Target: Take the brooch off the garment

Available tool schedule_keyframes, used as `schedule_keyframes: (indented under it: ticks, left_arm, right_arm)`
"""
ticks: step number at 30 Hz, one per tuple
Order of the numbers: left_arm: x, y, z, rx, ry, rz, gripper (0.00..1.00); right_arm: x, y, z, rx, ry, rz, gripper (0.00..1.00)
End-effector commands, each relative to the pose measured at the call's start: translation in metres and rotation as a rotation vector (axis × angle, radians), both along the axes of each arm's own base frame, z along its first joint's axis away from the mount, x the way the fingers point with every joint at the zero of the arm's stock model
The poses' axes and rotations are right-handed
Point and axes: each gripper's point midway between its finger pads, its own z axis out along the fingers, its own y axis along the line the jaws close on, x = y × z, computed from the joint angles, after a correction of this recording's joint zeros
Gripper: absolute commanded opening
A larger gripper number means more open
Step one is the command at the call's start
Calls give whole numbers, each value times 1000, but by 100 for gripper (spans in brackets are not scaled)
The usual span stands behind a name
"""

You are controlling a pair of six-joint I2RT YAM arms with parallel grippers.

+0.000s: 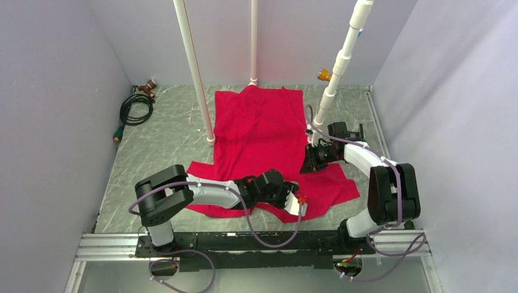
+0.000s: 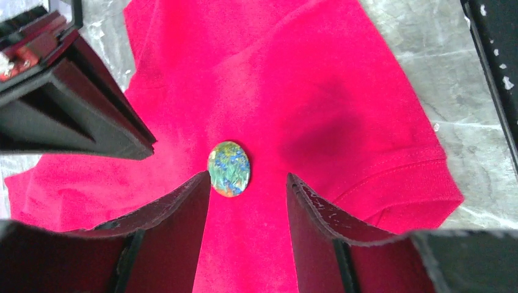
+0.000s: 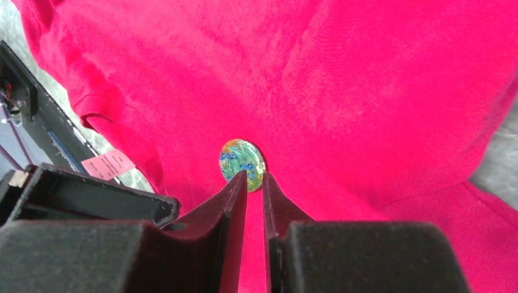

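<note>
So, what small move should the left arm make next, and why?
Probably shift the left gripper slightly sideways, so the brooch sits centred between its open jaws before closing. In the left wrist view, the brooch lies beside one fingertip, not mid-gap, flat on the garment.
</note>
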Motion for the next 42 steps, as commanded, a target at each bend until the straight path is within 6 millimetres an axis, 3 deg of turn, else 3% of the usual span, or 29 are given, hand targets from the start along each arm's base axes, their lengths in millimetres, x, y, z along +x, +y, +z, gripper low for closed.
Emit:
schedule_keyframes:
  ticks: [1,9,20,42]
  left_arm:
    - [4,-11,0,-20,-87,-28,54]
    - [12,-18,-11,-13,-138,-22,51]
    - [24,-22,-28,28,-189,-4,46]
    - [51,-25,4,-54,-261,87,43]
  right_arm:
    - [12,11,3,40,-14,17,16]
    - [7,21,-12,36,53,50,4]
    - [5,23,-34,-3,143,52,0]
    - [-6,40,-36,8,163,139,0]
